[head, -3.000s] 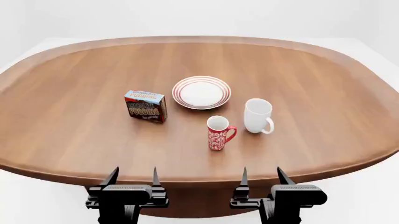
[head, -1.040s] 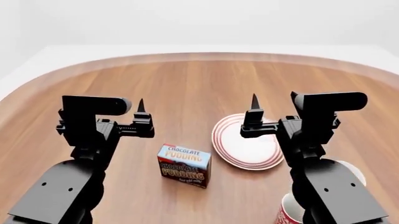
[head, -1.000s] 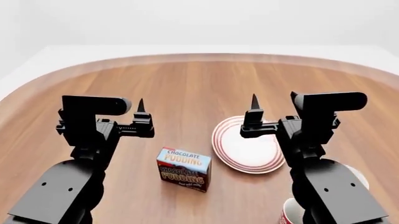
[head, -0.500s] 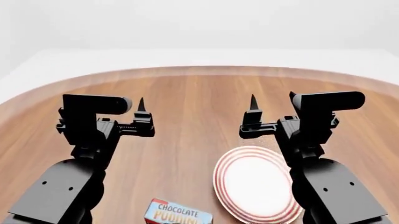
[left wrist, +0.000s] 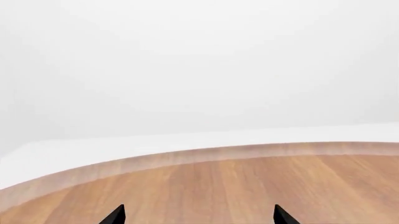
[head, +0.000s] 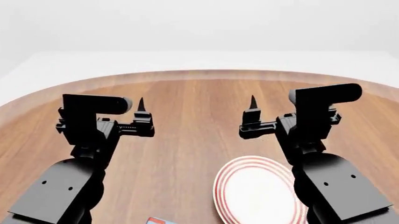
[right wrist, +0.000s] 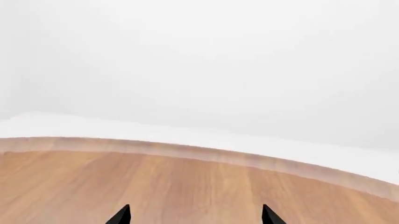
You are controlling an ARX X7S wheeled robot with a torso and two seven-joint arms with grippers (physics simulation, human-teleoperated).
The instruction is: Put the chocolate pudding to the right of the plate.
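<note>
The plate (head: 259, 191), white with red rings, lies on the table at the lower right of the head view, partly behind my right arm. Only a light-blue and red corner of the chocolate pudding (head: 158, 220) shows at the bottom edge, left of the plate. My left gripper (head: 118, 103) and right gripper (head: 283, 100) are raised above the table, both open and empty, far from the pudding. The left wrist view shows the left gripper (left wrist: 198, 217) with its tips wide apart over bare wood. The right wrist view shows the right gripper (right wrist: 195, 217) the same way.
The brown wooden table (head: 187, 116) curves away to a rounded far edge (left wrist: 206, 154), with white floor and wall behind. That far edge also shows in the right wrist view (right wrist: 206, 153). The two mugs are out of view.
The head view has shifted so the plate and pudding slid down the picture. The pudding is now almost off the bottom edge, and the red mug is gone from view. Both grippers stay raised and open.
</note>
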